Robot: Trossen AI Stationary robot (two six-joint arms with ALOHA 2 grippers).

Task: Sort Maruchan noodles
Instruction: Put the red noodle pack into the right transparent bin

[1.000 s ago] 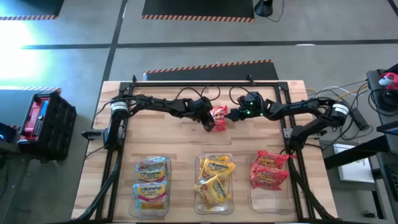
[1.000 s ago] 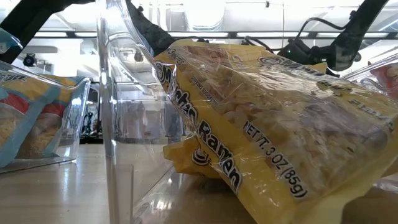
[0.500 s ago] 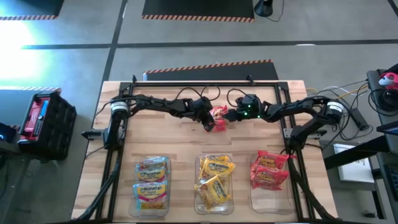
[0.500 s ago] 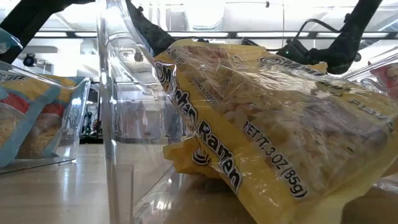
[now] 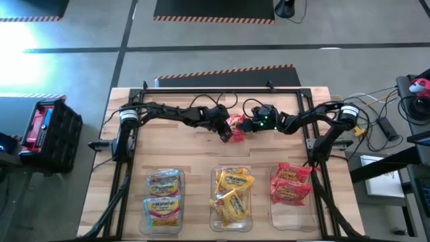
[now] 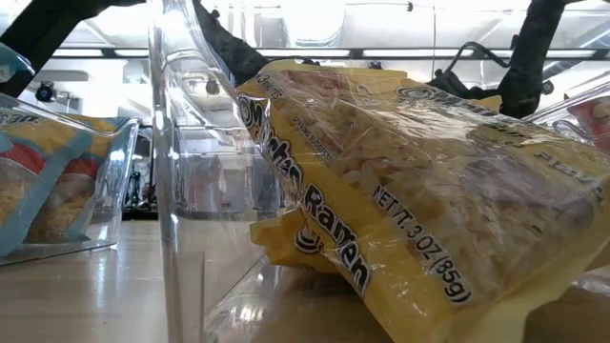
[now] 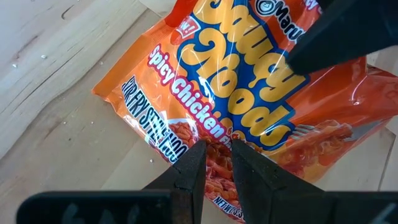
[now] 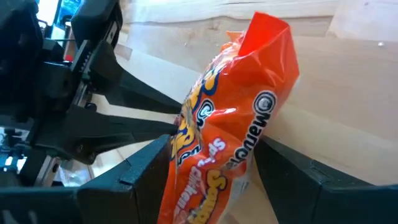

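A red-orange Maruchan noodle packet (image 5: 236, 123) stands tilted at the middle of the table's far half. It fills the left wrist view (image 7: 249, 93). My left gripper (image 5: 228, 134) is shut on it from the table's left side. My right gripper (image 5: 248, 126) comes from the right, open. Its two fingers (image 8: 143, 171) stand on either side of the packet (image 8: 236, 106). One dark right finger (image 7: 339, 31) shows over the packet's far part in the left wrist view. My left gripper (image 7: 216, 148) pinches the packet near one edge (image 7: 214, 138) between its two fingers, slanting down from the table's left. The packet stands tilted, one corner (image 8: 270, 28) raised; whether its lower edge rests on the wood is hidden. My right gripper (image 8: 211, 146) straddles the packet; whether its fingers touch it I cannot tell.
Three clear bins stand along the near edge: the left (image 5: 164, 198) with pale blue packets, the middle (image 5: 232, 195) with yellow ones, the right (image 5: 291, 183) with red ones. The low view is filled by a yellow packet (image 6: 419, 191) behind a bin wall (image 6: 176, 143).
My right gripper has moved toward the table's left and a little down, closing in on the packet, and has rolled slightly. Its fingers now stand around the packet. My left gripper and the packet have kept still.
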